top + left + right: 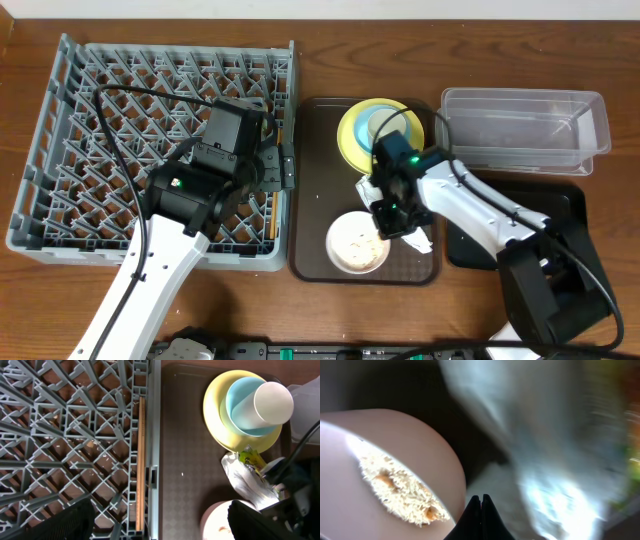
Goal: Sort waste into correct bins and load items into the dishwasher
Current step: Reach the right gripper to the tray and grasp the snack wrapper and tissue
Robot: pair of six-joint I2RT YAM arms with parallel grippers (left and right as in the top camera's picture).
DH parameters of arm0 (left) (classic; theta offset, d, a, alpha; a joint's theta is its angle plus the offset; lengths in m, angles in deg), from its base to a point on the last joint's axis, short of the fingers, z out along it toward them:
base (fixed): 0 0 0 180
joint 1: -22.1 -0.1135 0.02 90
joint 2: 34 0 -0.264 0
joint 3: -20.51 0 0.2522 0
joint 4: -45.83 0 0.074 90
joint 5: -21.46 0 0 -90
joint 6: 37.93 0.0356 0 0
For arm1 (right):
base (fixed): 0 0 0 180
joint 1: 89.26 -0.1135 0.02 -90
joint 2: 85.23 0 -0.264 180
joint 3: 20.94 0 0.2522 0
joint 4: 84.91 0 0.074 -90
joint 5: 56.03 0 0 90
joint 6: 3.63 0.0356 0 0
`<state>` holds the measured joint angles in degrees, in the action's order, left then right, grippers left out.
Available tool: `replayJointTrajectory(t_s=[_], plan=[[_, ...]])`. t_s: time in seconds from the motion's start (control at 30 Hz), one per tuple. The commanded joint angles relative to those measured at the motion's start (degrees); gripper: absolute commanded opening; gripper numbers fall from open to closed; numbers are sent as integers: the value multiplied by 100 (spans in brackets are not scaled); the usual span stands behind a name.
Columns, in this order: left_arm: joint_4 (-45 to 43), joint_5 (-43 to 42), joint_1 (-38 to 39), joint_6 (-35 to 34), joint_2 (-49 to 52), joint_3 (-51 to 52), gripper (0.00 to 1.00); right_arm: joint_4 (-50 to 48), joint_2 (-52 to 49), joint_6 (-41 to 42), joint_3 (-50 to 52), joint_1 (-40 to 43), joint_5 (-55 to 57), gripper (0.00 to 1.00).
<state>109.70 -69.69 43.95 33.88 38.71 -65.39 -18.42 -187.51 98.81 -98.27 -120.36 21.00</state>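
The grey dish rack (pixel 80 150) stands at the left. A pair of wooden chopsticks (pixel 141 455) lies along its right edge. My left gripper (pixel 160 512) hovers open over that edge, holding nothing. On the brown tray (pixel 315 190) a yellow plate (pixel 217 427) holds a light blue bowl (pixel 240 410) with a white cup (pixel 272 402) in it. A white bowl (pixel 355 245) holds rice scraps (pixel 395 485). My right gripper (pixel 481 499) is shut, low between the white bowl and the crumpled napkin (pixel 418 240). The green-and-yellow wrapper (pixel 250 456) lies by the napkin.
A clear plastic tub (pixel 525 125) stands at the back right. A black tray (pixel 570 205) lies in front of it, partly under my right arm. Cables run over the dish rack.
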Motion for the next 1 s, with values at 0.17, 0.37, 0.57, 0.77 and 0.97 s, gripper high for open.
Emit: replayJointTrajectory(t_s=[0.17,0.37,0.57,0.77,0.97], plan=[[11,26,-31,-9,0,-122,88,24,-4,-531,-2,-214,973,28],[11,26,-28,-9,0,-122,88,-175,0,-1469,-9,-160,1102,57],[9,26,-28,-9,0,-122,88,-468,-2,-1513,-4,-151,2214,65],[11,26,-28,-9,0,-122,88,-693,-4,-1602,63,-155,2173,63],[9,26,-28,-9,0,-122,88,-710,-4,-1641,63,-188,2334,63]])
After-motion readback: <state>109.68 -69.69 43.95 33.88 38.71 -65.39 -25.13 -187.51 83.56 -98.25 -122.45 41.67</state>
